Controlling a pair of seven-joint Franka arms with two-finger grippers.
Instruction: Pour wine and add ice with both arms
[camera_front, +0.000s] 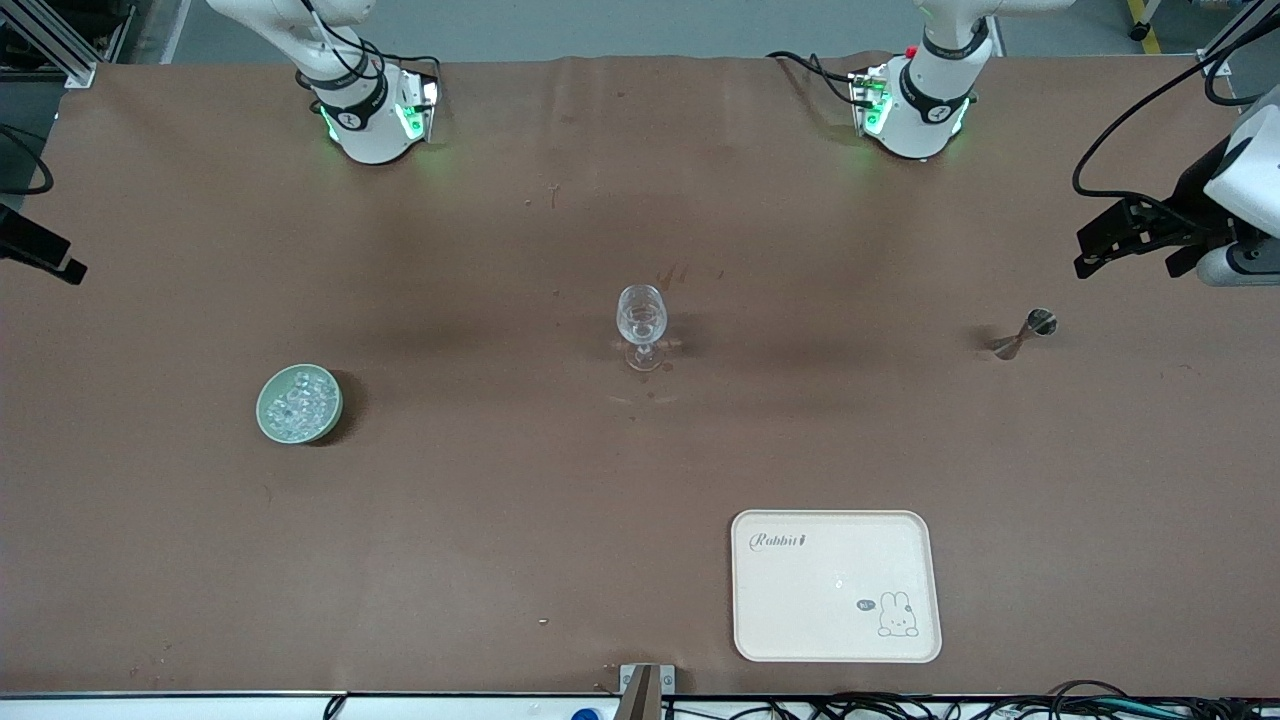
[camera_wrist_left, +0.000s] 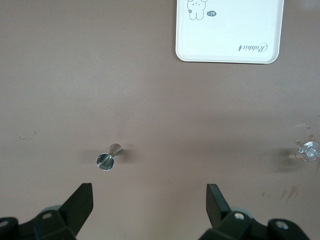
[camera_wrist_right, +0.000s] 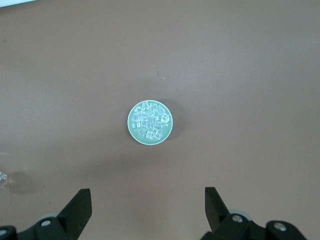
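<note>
A clear stemmed glass (camera_front: 641, 325) stands upright at the table's middle. A pale green bowl (camera_front: 299, 403) holds several clear lumps of ice (camera_front: 298, 398) toward the right arm's end. My right gripper (camera_wrist_right: 147, 207) is open and empty, high over the table beside the bowl (camera_wrist_right: 150, 122); it shows at the front view's edge (camera_front: 60, 262). A small metal jigger (camera_front: 1027, 331) sits toward the left arm's end. My left gripper (camera_wrist_left: 150, 200) is open and empty, up over the table near the jigger (camera_wrist_left: 107, 157); it also shows in the front view (camera_front: 1095, 255).
A cream tray (camera_front: 836, 585) with a rabbit drawing lies nearer the front camera than the glass, toward the left arm's end; it also shows in the left wrist view (camera_wrist_left: 227, 30). Brown cloth covers the table. No wine bottle is in view.
</note>
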